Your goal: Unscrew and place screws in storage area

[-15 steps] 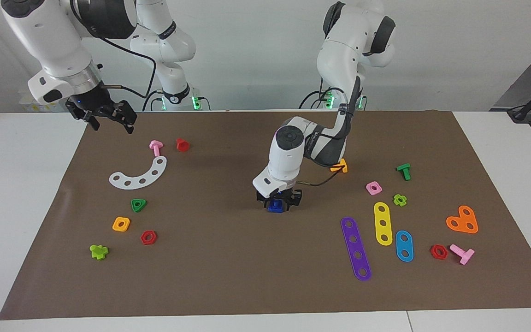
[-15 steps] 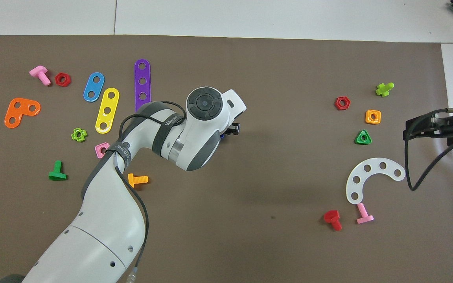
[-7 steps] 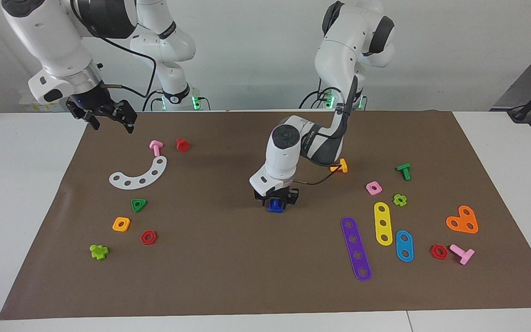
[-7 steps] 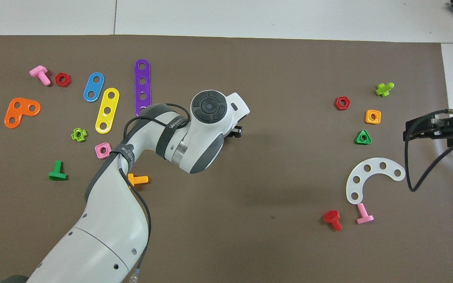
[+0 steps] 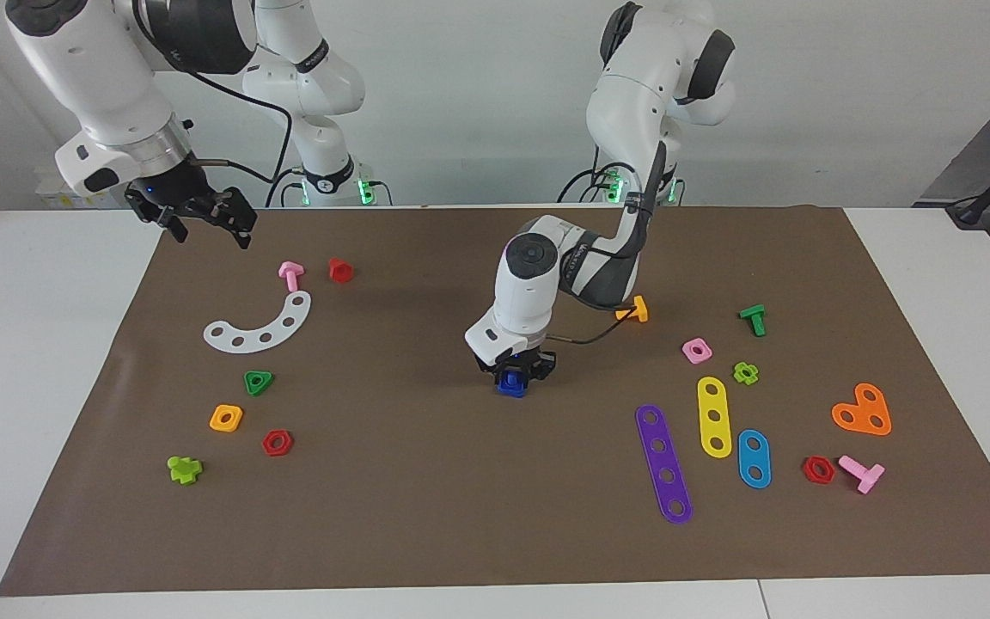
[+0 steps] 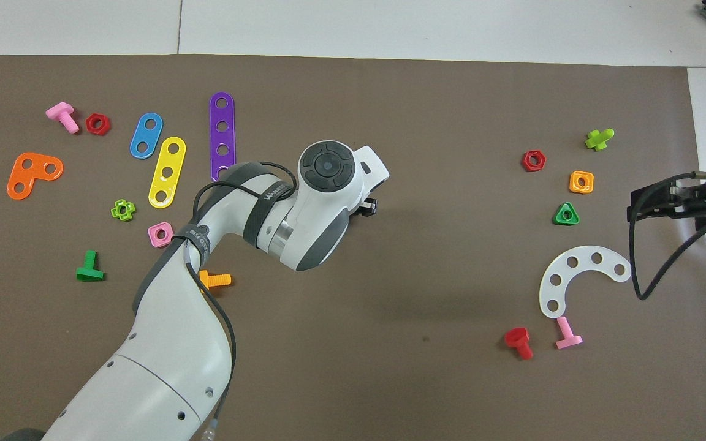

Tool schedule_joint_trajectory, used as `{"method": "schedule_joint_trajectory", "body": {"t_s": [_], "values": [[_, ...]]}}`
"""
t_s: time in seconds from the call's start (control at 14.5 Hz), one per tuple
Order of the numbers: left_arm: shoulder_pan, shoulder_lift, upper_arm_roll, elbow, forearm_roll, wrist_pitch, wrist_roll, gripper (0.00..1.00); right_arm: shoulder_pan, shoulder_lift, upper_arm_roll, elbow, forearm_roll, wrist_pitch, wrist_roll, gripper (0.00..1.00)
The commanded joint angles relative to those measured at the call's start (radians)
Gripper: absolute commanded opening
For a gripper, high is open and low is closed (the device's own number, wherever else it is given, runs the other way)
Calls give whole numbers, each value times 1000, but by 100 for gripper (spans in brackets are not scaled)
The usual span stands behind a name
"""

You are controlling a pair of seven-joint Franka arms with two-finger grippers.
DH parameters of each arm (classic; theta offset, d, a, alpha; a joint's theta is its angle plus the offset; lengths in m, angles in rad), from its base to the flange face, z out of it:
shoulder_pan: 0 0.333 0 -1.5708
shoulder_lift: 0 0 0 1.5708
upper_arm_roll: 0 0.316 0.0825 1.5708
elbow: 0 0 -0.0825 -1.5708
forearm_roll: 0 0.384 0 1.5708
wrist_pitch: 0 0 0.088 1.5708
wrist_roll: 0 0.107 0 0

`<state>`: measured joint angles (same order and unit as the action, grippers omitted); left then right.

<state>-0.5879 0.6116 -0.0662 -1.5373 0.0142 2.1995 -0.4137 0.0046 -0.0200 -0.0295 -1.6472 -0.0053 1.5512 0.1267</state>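
At mid-mat, my left gripper (image 5: 514, 376) is pinched down on the blue screw (image 5: 511, 386). I'd keep that pinch square and twist gently without tipping it. My right gripper (image 5: 203, 219) waits, fingers wide and empty, above the mat's edge near the white arc strip (image 5: 259, 327). Brown paper mat (image 5: 426, 516), white table, plain wall.

Plain white wall (image 5: 478, 103) stands at the robots' end. White tabletop (image 5: 39, 361) carries a brown paper mat (image 5: 426, 516) across its middle. Lighting is even, shadows soft.
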Motion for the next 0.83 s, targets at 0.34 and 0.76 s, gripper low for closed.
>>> {"method": "schedule_joint_trajectory", "body": {"t_s": [0.34, 0.76], "values": [[-12, -7, 16, 23, 12, -35, 0, 46, -21, -32, 8, -37, 15, 15, -38, 100], [-16, -7, 16, 14, 10, -15, 0, 56, -31, -32, 8, -37, 15, 17, -38, 100]]}}
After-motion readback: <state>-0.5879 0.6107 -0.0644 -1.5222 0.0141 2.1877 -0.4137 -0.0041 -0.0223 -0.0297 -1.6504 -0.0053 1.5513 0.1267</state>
